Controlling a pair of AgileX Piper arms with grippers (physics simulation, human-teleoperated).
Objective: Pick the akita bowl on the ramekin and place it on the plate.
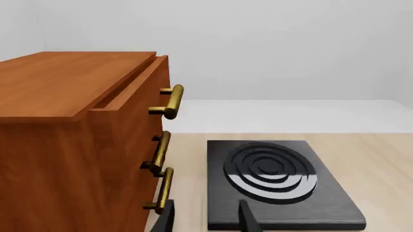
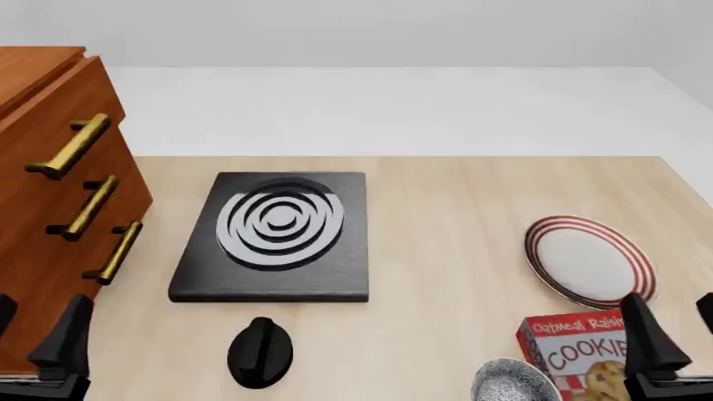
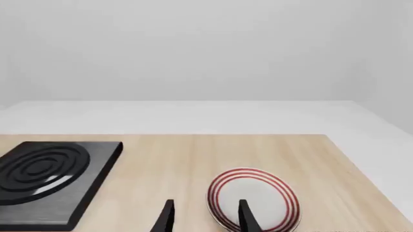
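Pale wood forms the table [image 2: 468, 276], which is backed by a white floor and a plain grey wall. At the far left a tall wooden cabinet [image 2: 45, 209] is seen, its three drawers fitted with brass handles [image 2: 87, 209]. Just right of it a black stove slab [image 2: 276, 238] with a ringed burner is laid flat on the table, and a black knob [image 2: 260, 352] is set nearer, in front of the slab. On the right side the plate [image 2: 589, 261] is found, white with red rings, tilted slightly and bare on top. Nearer than the plate a red cookie box [image 2: 579, 355] is lying, and touching its left edge the akita bowl [image 2: 513, 383] is cut off by the near edge of the front view; whatever is under it cannot be made out. The left gripper [image 1: 205, 216] is held with fingers apart near the cabinet's low corner, clamped on nothing. The right gripper [image 3: 205, 216] is likewise spread, nothing between its fingers, with the plate beyond them
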